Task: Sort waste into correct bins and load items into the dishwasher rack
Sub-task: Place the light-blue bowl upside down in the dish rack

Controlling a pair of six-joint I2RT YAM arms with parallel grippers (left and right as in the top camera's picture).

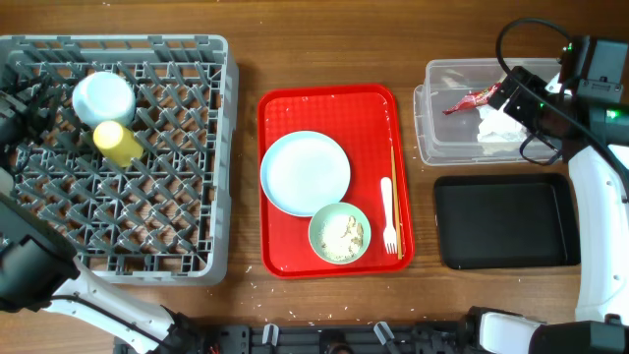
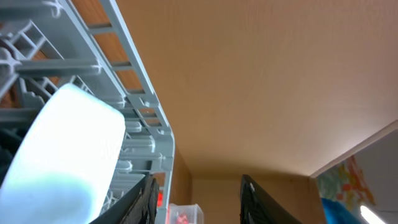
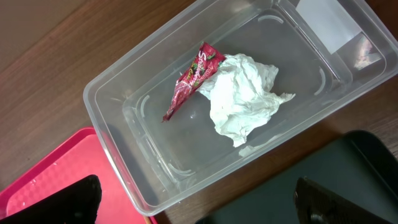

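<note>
The grey dishwasher rack (image 1: 187,211) holds a pale round dish (image 1: 103,96) and the yellow cup (image 1: 118,143). My left gripper (image 1: 44,96) is open and empty at the rack's left side, with the pale dish (image 2: 62,155) just beside its left finger in the left wrist view (image 2: 199,202). The clear tub (image 1: 437,147) holds the red wrapper (image 3: 193,81) and the crumpled napkin (image 3: 242,102). My right gripper (image 3: 205,202) is open and empty above the tub. The pale plate (image 1: 305,172), the bowl of rice scraps (image 1: 339,234), the white fork (image 1: 389,211) and the chopsticks (image 1: 393,182) lie on the red tray.
The red serving tray (image 1: 280,113) sits between the rack and the bins. The black tray (image 1: 506,221) lies in front of the clear tub and shows nothing in it. A few white crumbs lie on the wood near the table's front edge.
</note>
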